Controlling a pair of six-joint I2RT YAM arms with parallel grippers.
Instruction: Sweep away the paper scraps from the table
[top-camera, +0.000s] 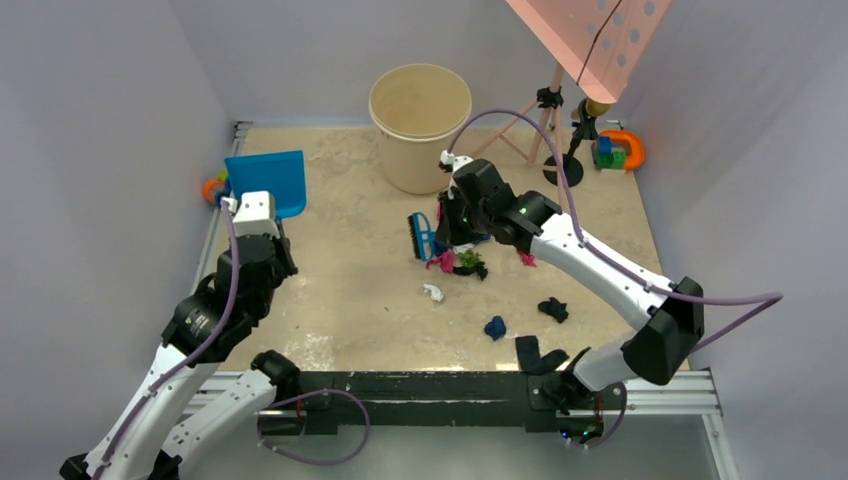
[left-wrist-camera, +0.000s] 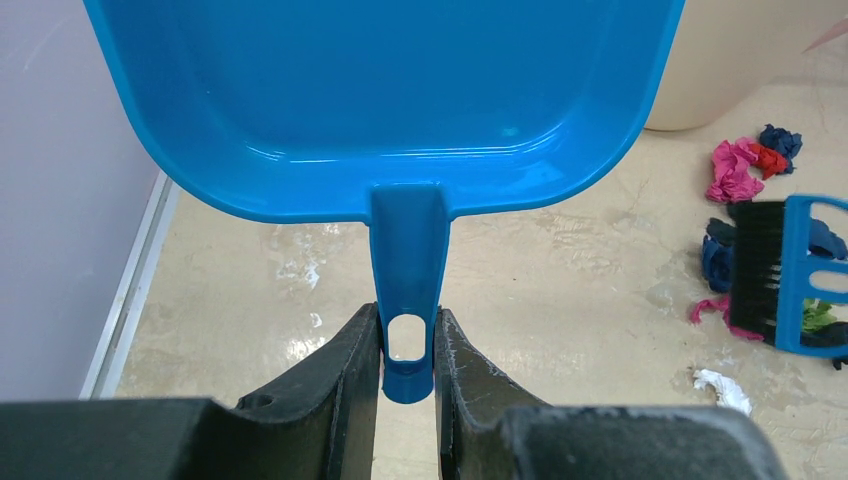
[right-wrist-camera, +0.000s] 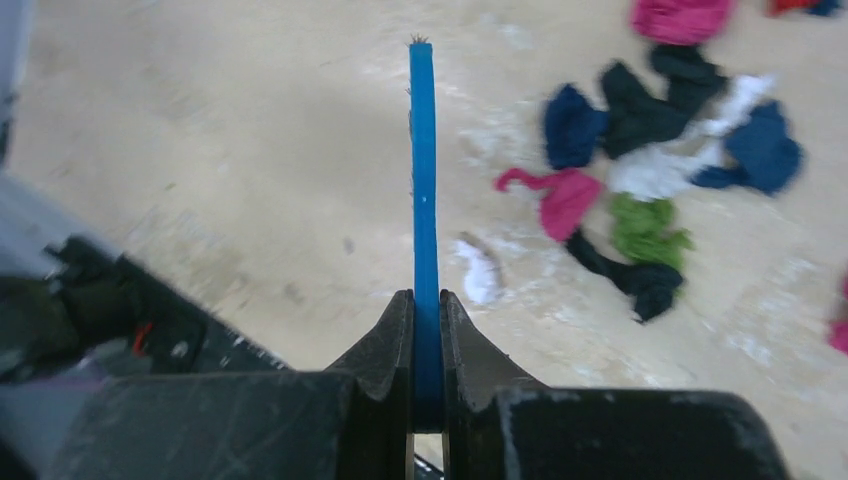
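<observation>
We're over the mottled beige table (top-camera: 350, 300), with pale grey walls (top-camera: 100, 120) closing it in. At twelve o'clock sits the round cream bucket (top-camera: 420, 125), only its smooth inner wall showing. At ten o'clock lies the glossy blue dustpan (top-camera: 268, 182), its handle (left-wrist-camera: 408, 250) clamped in the left gripper (left-wrist-camera: 408, 338). The right gripper (right-wrist-camera: 427, 305) pinches the blue brush (top-camera: 422, 237) at centre, beside the crumpled paper scraps (top-camera: 460, 262), with strays trailing toward five o'clock.

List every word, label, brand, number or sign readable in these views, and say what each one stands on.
None can be read. The dustpan, the brush, the bucket and the table show no print, label or number in any view.
</observation>
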